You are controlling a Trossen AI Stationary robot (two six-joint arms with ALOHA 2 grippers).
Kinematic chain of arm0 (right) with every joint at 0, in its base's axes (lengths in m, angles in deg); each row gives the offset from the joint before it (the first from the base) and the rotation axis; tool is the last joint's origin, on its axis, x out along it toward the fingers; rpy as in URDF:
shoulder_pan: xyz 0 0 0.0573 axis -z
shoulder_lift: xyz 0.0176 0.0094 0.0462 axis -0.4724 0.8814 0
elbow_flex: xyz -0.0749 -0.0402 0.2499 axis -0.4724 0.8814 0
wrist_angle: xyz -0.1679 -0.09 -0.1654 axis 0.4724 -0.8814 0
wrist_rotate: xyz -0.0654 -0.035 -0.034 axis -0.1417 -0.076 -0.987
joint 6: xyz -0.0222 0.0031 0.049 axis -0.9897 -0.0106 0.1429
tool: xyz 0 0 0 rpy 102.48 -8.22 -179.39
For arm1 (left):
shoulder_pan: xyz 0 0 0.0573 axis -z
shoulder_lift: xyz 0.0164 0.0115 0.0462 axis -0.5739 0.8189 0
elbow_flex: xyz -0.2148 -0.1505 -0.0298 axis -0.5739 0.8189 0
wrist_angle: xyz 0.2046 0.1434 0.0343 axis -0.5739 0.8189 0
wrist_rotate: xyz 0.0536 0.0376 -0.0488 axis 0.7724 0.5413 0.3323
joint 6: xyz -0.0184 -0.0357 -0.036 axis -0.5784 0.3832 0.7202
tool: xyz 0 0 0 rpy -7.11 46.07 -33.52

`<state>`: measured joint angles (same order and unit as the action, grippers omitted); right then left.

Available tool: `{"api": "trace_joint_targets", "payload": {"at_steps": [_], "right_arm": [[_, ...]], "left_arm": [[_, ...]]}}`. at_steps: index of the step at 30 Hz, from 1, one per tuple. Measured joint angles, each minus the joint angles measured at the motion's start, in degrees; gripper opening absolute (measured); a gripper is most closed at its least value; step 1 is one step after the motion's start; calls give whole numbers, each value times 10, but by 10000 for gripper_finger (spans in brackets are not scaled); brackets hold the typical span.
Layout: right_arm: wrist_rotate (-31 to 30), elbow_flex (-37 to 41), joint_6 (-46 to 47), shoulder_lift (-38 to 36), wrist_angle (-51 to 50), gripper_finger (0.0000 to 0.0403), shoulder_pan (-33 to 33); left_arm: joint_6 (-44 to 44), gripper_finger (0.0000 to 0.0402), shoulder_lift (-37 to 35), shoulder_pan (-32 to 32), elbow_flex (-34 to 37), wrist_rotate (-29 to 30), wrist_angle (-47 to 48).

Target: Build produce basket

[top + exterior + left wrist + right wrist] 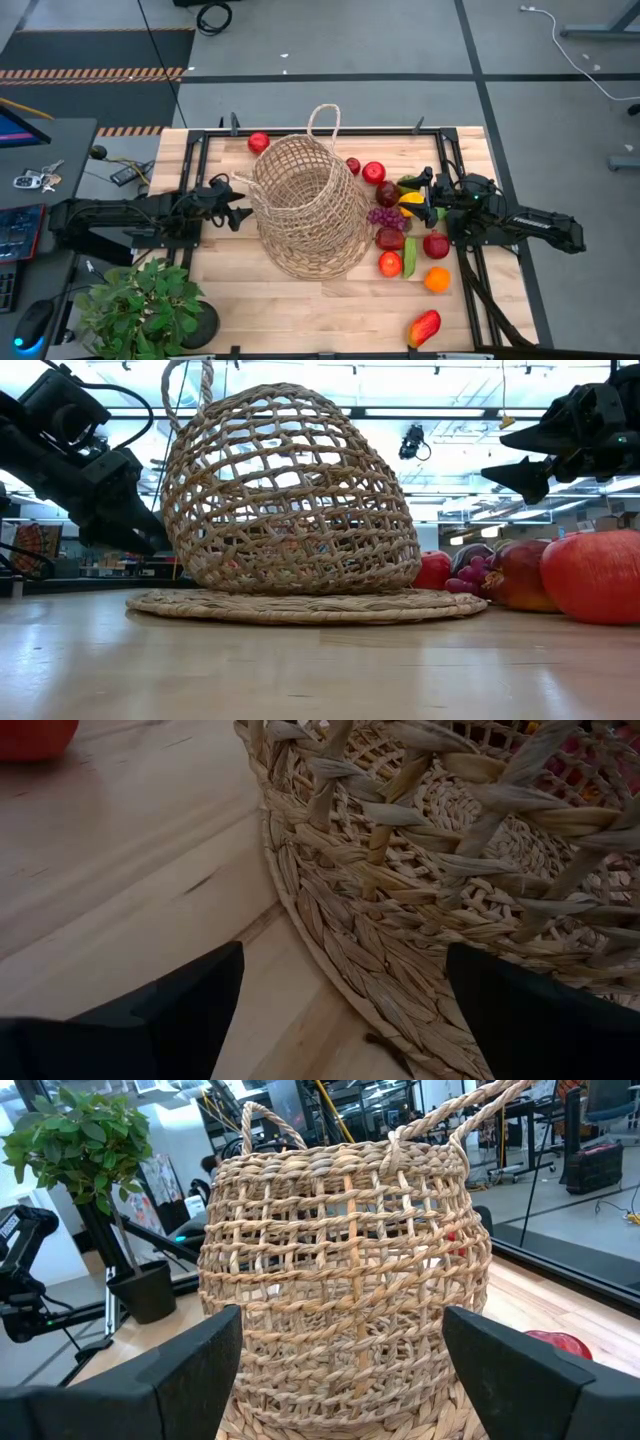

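Note:
The tan wicker basket (305,205) stands upright on its flat woven base (300,605) in the middle of the table, loop handles up. The produce lies mostly to its right: purple grapes (383,215), a yellow pepper (410,200), red pieces (390,238), an orange (437,280) and a mango (424,327). One red apple (259,142) lies at the far left. My left gripper (240,205) is open beside the basket's left side, tipped down at the base rim (330,920). My right gripper (425,195) is open above the produce, level, facing the basket (345,1280).
A potted leafy plant (140,305) stands at the table's near left corner. Black frame rails (470,270) run along the table's left and right sides. Bare wood lies in front of the basket toward the near edge (300,310).

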<state>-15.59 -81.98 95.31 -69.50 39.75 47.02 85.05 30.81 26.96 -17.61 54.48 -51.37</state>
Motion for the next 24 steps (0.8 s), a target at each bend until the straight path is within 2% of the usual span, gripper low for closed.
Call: {"api": "trace_joint_targets", "payload": {"at_steps": [11,20,24], "right_arm": [[0,0,-2,0,2,348,0],[-4,0,-11,0,103,348,0],[-45,0,27,0,121,348,0]], "left_arm": [[0,357,0,0,0,0,0],[0,357,0,0,0,0,0],[0,357,0,0,0,0,0]]}}
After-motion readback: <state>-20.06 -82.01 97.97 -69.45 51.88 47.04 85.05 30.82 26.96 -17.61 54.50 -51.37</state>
